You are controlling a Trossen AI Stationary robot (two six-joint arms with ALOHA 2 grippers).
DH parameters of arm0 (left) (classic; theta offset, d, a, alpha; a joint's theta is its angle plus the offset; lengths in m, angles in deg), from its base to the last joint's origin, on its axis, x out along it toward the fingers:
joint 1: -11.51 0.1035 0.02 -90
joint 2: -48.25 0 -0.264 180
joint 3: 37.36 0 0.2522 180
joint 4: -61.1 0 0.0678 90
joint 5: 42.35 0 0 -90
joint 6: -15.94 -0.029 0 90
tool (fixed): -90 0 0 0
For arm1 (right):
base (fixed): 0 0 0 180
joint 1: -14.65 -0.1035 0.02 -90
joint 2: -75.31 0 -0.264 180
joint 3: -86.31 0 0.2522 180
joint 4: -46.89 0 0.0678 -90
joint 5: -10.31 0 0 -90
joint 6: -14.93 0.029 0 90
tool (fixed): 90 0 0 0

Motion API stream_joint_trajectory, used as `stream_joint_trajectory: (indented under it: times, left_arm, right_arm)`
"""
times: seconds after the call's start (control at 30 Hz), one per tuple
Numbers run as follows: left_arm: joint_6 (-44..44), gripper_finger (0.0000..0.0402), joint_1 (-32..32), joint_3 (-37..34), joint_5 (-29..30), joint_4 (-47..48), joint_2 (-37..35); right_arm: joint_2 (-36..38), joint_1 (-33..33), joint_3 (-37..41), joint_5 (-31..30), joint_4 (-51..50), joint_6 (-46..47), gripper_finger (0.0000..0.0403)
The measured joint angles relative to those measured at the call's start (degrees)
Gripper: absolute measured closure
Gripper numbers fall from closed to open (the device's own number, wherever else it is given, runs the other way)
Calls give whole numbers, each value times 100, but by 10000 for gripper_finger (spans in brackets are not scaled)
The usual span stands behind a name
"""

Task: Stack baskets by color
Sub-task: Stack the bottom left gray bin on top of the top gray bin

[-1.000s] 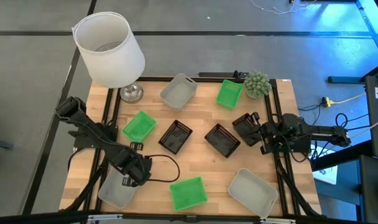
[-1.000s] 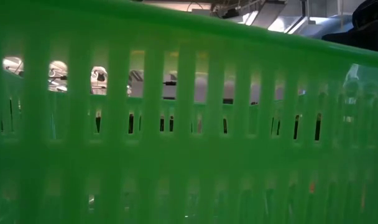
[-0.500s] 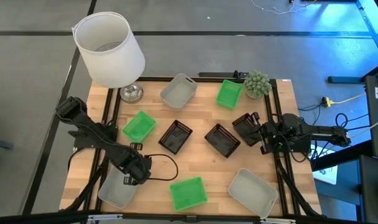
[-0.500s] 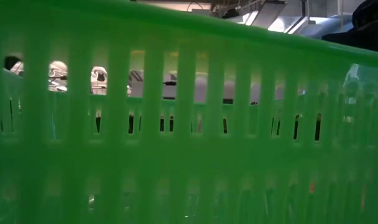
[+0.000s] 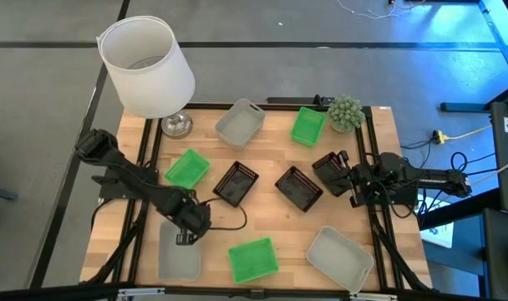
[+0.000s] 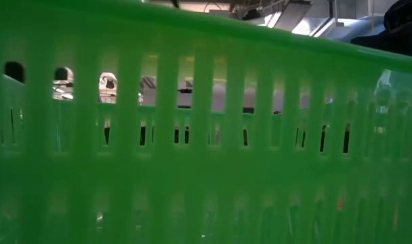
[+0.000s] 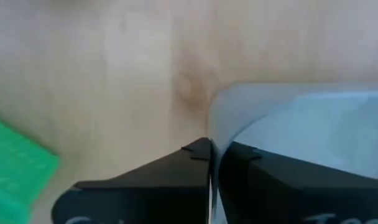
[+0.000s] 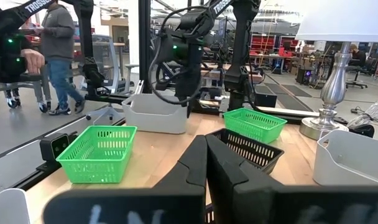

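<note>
The grey bin [image 5: 179, 255] has swung round since a moment ago; the left gripper [image 5: 185, 237] now pinches its rim. The right gripper [image 5: 351, 186], clamped empty, waits by the black bin [image 5: 332, 171].

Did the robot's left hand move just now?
Yes. The left hand slid along the front edge toward the green basket, dragging the grey basket.

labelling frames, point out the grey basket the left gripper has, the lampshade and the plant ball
grey basket [image 5: 180, 259], high view, its floor
lampshade [image 5: 149, 71], high view, its side
plant ball [image 5: 346, 112], high view, its middle
</note>
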Motion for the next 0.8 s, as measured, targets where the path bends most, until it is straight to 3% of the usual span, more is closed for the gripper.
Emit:
stream_joint_trajectory:
  times: [0.3,0.5,0.8]
  left_arm:
    - [-822,401,518,950,-90,408,2]
    - [-1182,401,900,1938,12,1196,2]
    - [-2173,401,1736,3938,670,2103,0]
  right_arm:
    - [-15,0,-278,-346,-246,255,402]
    - [-293,0,-1222,-736,-1589,435,402]
    - [-1373,0,-2841,-1265,-2926,1000,402]
